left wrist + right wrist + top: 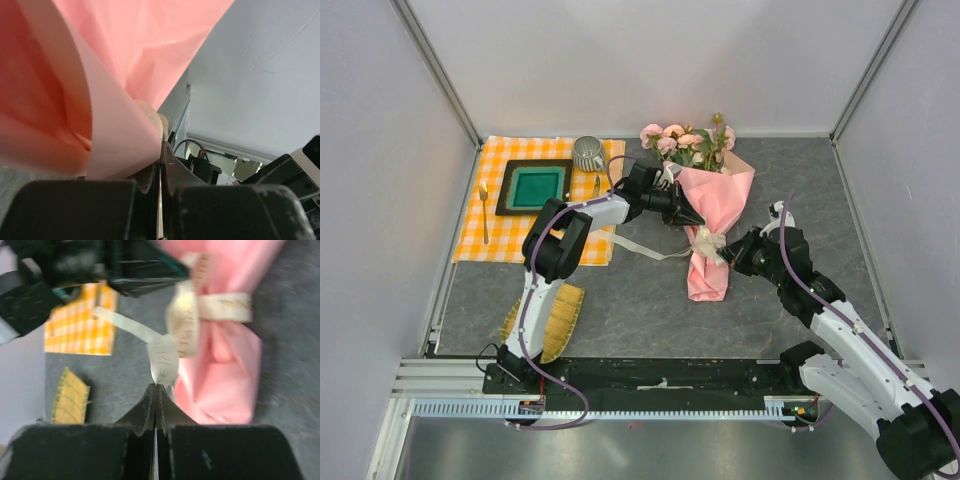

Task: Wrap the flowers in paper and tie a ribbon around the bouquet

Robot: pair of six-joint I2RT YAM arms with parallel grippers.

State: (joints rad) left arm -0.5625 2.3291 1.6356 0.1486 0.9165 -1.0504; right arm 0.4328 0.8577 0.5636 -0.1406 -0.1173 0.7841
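Setting: robotics laboratory test cell.
- Enclosure: plain white panel walls (650,60) held in bare aluminium frame posts (440,70), rising beyond the slotted aluminium mounting rail (440,380).
- Work surface: grey stone-pattern tabletop (640,300), directly behind the rail.
- Apparatus: two black-and-white jointed robot arms (555,250) bolted along the rail, trailing exposed purple cables (532,300).
- Staged props, not household use: orange-checked cloth (500,235) far behind the rail's left end, carrying a dark-rimmed green tray (510,190), ribbed metal cup (588,153) and gold spoon (483,210); yellow-green woven bamboo mat (560,315) just behind the rail.
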